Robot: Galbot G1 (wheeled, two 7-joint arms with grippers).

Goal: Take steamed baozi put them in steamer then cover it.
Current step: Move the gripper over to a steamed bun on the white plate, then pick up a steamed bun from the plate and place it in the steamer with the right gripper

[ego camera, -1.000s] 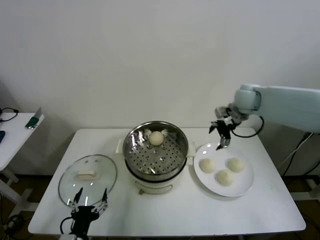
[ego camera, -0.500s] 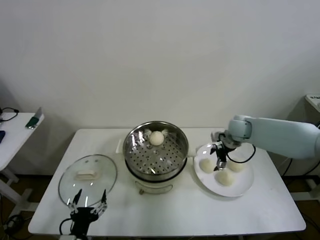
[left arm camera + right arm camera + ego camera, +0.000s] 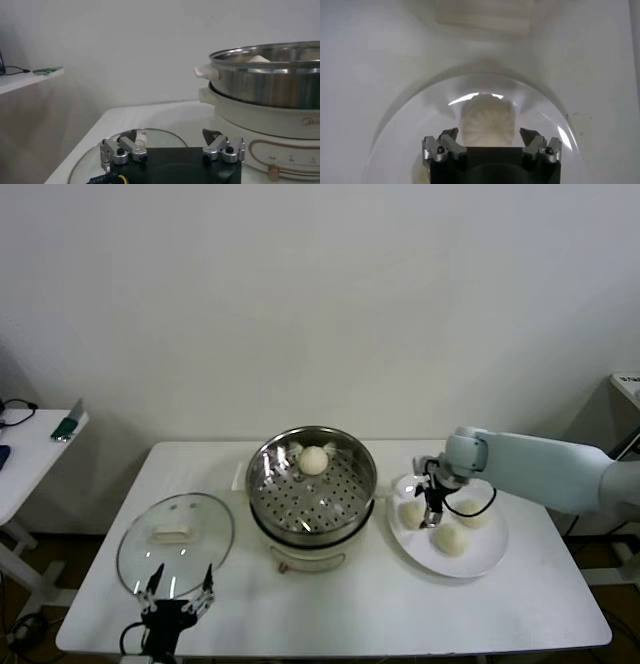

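One baozi (image 3: pixel 314 460) lies at the back of the shiny steamer (image 3: pixel 345 489) in mid-table. Three more sit on a white plate (image 3: pixel 483 555) to its right. My right gripper (image 3: pixel 432 506) is down on the plate at the bun nearest the steamer (image 3: pixel 410 514). In the right wrist view that baozi (image 3: pixel 487 120) sits between the fingers of the right gripper (image 3: pixel 489 135), which is open with a small gap on each side. The glass cover (image 3: pixel 175 530) lies flat at the table's front left. My left gripper (image 3: pixel 178 597) hangs open just in front of it.
The plate's other two buns (image 3: pixel 472 513) (image 3: pixel 449 539) lie close beside my right gripper. In the left wrist view the cover (image 3: pixel 150 140) lies beyond the left gripper (image 3: pixel 170 137), with the steamer (image 3: pixel 270 75) on its white base further off. A side table (image 3: pixel 30 446) stands at far left.
My right gripper has dropped from above the plate's back rim down to the plate, straddling a bun. The left arm has not moved.
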